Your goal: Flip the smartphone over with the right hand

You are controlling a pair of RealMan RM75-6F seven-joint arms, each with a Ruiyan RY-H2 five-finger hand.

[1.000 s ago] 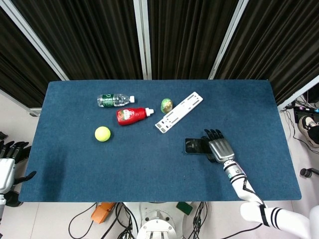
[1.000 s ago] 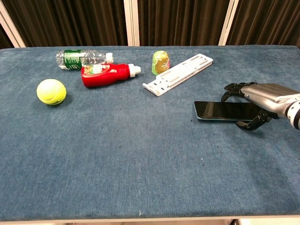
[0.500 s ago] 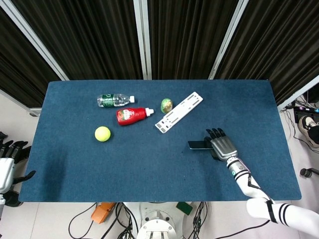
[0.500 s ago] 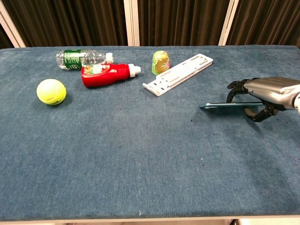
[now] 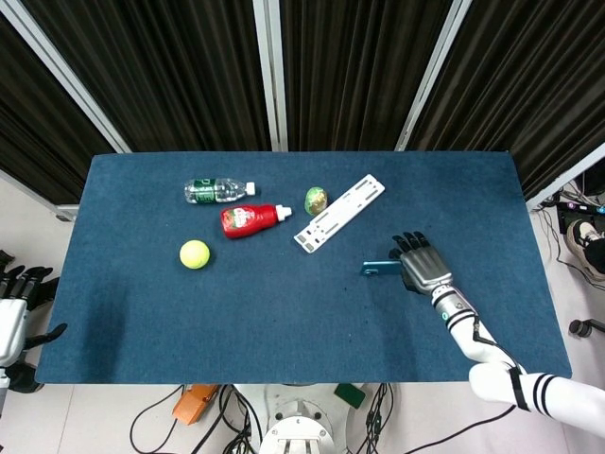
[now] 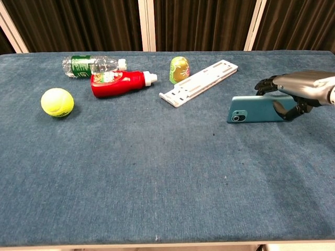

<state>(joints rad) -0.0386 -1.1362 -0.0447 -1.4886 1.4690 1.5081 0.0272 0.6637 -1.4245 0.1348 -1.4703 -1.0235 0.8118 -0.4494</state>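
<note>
The smartphone (image 6: 251, 109) stands on its long edge on the blue table, its teal back with the camera lens facing the chest view; from the head view the smartphone (image 5: 378, 270) shows only as a thin edge. My right hand (image 6: 293, 94) grips its right end, thumb on the near face and fingers over the top; the right hand (image 5: 422, 268) sits at the table's right-centre. My left hand (image 5: 17, 312) hangs off the table's left edge, holding nothing, fingers apart.
A white plastic strip (image 6: 199, 82) lies just left and behind the phone. Further left are a small green-yellow object (image 6: 179, 69), a red bottle (image 6: 119, 83), a clear water bottle (image 6: 91, 65) and a yellow tennis ball (image 6: 57, 102).
The phone went from lying flat, screen up, to raised on its long edge with the teal back showing. My right hand rose and turned with it.
</note>
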